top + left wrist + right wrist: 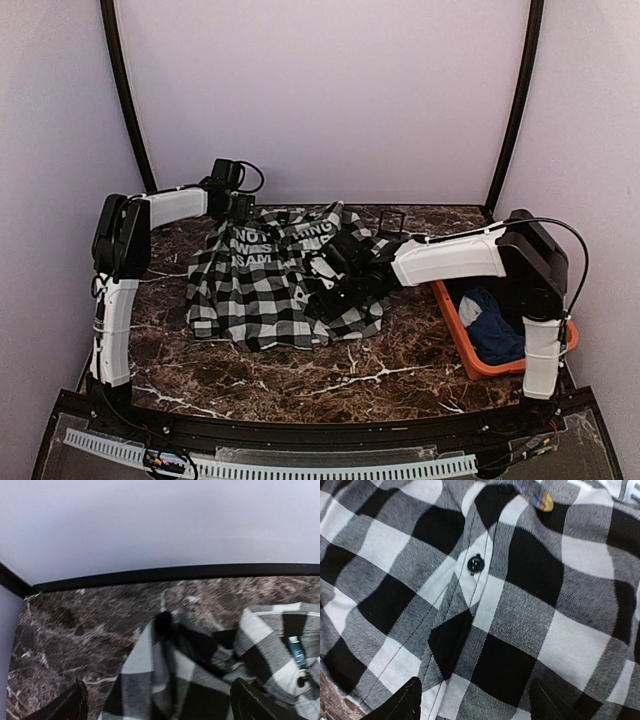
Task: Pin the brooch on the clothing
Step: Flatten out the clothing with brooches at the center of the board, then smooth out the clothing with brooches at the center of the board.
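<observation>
Near strip of bench [300,375]: bare from side to side, open passage. Bare patch also left of the checked shirt [250,300].
Centre: shirt crumpled, folds raised; it takes up the middle of the bench.
Right arm [450,258] lies low across the shirt's right part and blocks that side. Right fingers [412,700] spread apart, close over the cloth.
Left arm [175,205] reaches over the shirt's far-left corner. Left fingers [75,705] wide apart, bare bench ahead, then back wall [150,525].
Right edge: orange bin [452,330] holding blue garment [495,325].
</observation>
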